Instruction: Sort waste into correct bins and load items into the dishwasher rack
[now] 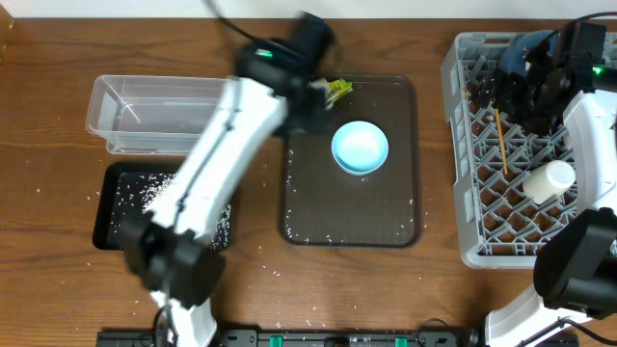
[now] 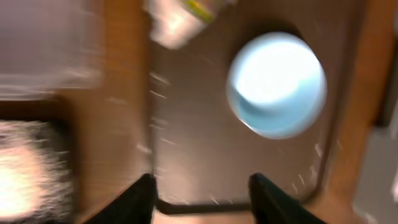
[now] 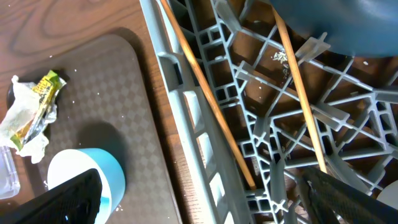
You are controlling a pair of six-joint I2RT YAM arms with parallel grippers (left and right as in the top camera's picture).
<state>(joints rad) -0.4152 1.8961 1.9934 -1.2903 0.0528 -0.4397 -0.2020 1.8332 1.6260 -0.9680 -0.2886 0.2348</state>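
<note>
My left gripper (image 1: 307, 111) (image 2: 202, 198) is open and empty above the left part of the brown tray; its view is blurred. The crumpled tissue (image 3: 18, 121) and yellow wrapper (image 1: 337, 89) (image 3: 38, 98) (image 2: 183, 15) lie at the tray's far edge. The small light-blue bowl (image 1: 360, 146) (image 2: 277, 84) (image 3: 87, 177) stands on the tray. My right gripper (image 1: 554, 67) (image 3: 205, 202) is open over the grey rack (image 1: 461, 154) (image 3: 186, 118). The rack holds chopsticks (image 1: 501, 140) (image 3: 205, 93), the dark-blue bowl (image 1: 525, 53) (image 3: 348, 22) and a white cup (image 1: 549, 180). The pink cup is out of view.
The clear tub (image 1: 154, 111) stands at the back left. In front of it, the black tray (image 1: 114, 207) (image 2: 31, 168) holds rice. Loose rice grains lie scattered on the brown serving tray (image 1: 318, 207) and on the table near its front.
</note>
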